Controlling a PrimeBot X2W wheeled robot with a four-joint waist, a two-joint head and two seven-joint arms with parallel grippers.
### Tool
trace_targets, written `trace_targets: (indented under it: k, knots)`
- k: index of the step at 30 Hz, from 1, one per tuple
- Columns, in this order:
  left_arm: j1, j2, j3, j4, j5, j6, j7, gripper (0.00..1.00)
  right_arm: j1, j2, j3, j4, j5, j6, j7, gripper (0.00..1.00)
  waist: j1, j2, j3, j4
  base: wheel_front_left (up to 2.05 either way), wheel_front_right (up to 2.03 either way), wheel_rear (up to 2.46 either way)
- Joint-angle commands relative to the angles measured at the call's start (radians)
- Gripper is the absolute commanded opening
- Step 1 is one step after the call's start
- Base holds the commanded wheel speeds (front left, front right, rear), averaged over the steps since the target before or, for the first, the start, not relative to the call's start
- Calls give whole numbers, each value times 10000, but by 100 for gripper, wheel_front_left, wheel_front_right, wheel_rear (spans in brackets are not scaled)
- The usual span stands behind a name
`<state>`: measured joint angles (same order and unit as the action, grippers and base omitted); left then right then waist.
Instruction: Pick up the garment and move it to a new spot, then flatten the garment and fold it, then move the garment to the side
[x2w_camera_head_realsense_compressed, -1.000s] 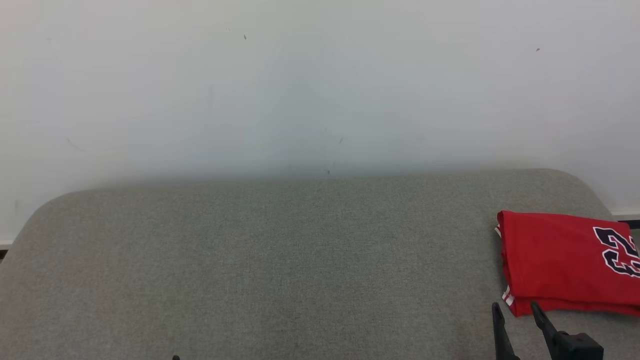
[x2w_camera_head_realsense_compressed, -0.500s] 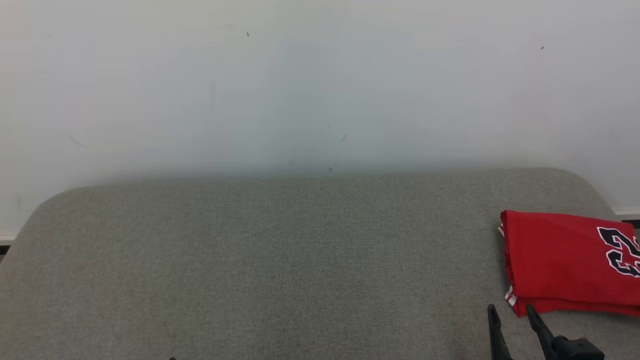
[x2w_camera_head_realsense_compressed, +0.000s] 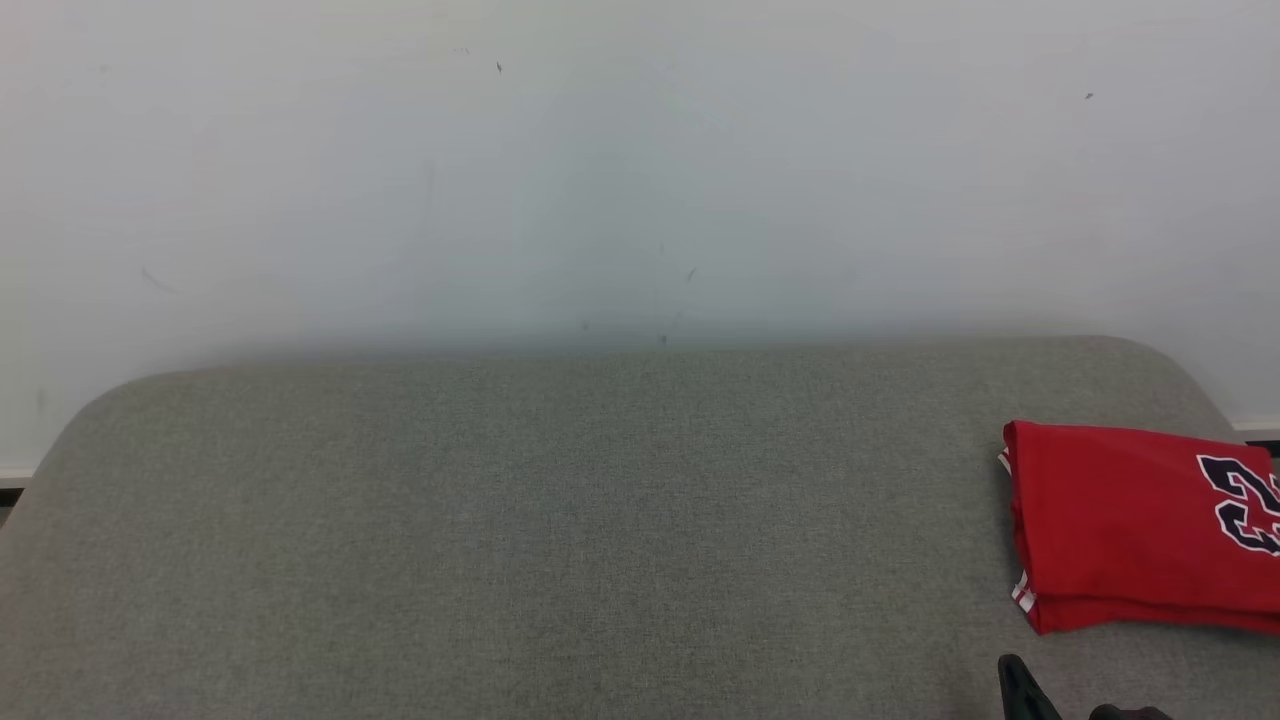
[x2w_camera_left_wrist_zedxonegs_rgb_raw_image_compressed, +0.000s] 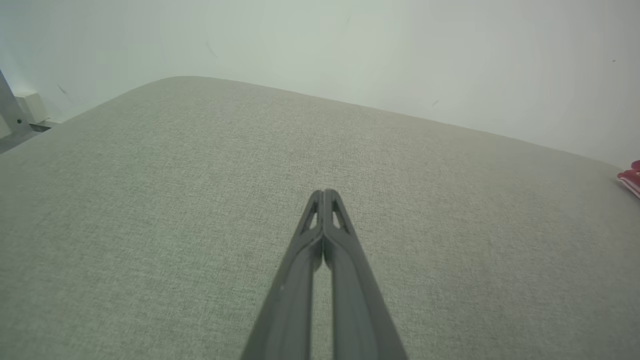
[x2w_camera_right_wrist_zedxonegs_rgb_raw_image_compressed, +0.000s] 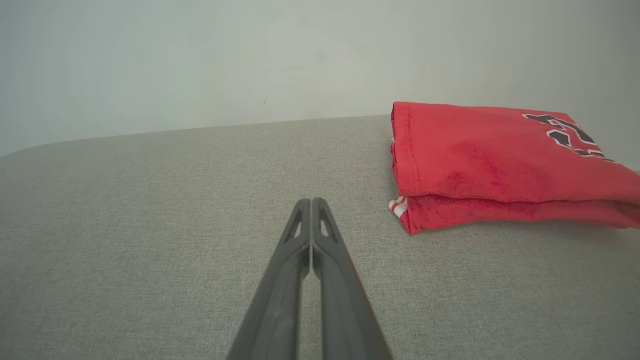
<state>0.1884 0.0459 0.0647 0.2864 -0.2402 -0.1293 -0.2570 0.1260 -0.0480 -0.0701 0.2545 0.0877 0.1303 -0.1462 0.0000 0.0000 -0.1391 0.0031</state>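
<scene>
I log my left tool (x2w_camera_left_wrist_zedxonegs_rgb_raw_image_compressed: 324, 194) as two long, dark grey, matte fingers (x2w_camera_left_wrist_zedxonegs_rgb_raw_image_compressed: 350, 290), broad at the base and tapering to rounded tips. Each has a slim triangular cut-out just behind the tip. My right tool (x2w_camera_right_wrist_zedxonegs_rgb_raw_image_compressed: 311, 202) is of identical build and colour.

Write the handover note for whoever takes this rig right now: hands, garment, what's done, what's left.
Left hand: shut, empty, over the bare grey upholstered surface.
Right hand: shut, empty, near the garment but not touching it.
Garment: red, folded, lying flat at the surface's right end.
Done: folding and the move to the side, by the look of it.
Left: probably nothing beyond parking the arms; check that the fold is neat.
</scene>
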Motion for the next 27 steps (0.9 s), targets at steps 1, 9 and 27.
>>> trace_targets:
  k: [1, 9, 27]
  knots:
    - [-125, 13, 27, -47, -299, 0, 89, 0, -191, -4, -99, -27, 313, 0, 100, 0, 0, 0, 16, -1, 0, 0, 0]
    - [-536, 17, -27, -17, -1803, -2, 439, 0, -460, -8, -270, -24, 1965, 1, 462, 0, 0, 0, 107, -3, 0, 0, 0]
    - [-1318, 28, -140, 36, -4692, -5, 1099, 0, -895, -14, -492, -102, 5152, 2, 1038, 0, 0, 0, 313, -8, 0, 0, 0]
